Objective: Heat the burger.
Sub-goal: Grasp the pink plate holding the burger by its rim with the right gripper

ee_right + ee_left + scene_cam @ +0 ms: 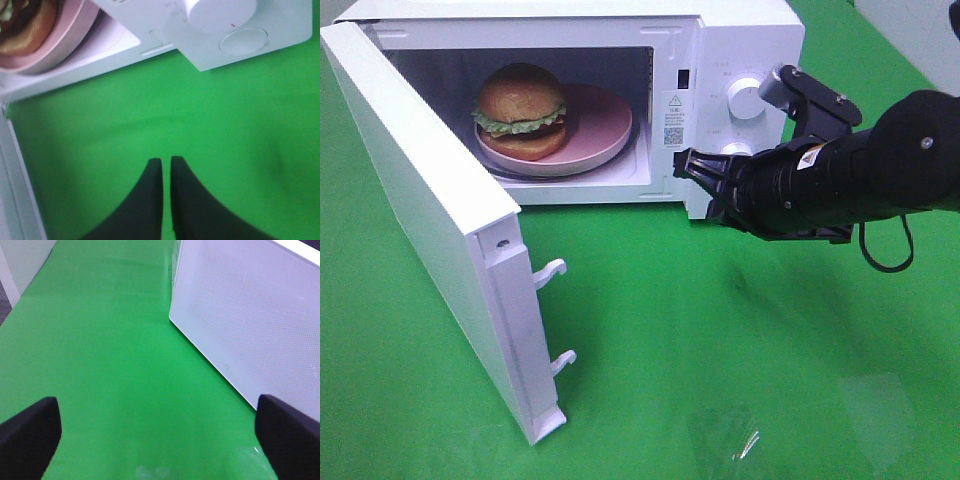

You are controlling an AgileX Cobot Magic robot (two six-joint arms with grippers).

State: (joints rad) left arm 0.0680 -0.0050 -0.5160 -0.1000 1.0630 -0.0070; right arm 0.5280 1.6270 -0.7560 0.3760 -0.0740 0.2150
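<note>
right gripper (166, 159): fingers almost together, only a thin slit between them, nothing held; it hangs over the green cloth (720, 330) just in front of the control panel.
left gripper (157, 405): fingers wide apart with nothing between them, low over the cloth beside a white dotted panel (250, 315), probably the door's outer face.
burger (520, 110): inside the microwave (740, 40), on the pink plate (605, 120), toward the plate's left side in the high view, well apart from both grippers.
handling (judged): light and soft. The stacked layers may slide and the glossy bun would dent under a squeeze. If it must be shifted, take the plate's rim, not the bun.
door (420, 200): swung wide open, with two latch hooks (550, 272) on its free edge; it has to be shut before heating.
upper dial (744, 100): in plain view; the control below it is partly hidden behind the right gripper.
in the way (judged): the right gripper's tip sits close to the opening's right edge and could meet the closing door.
</note>
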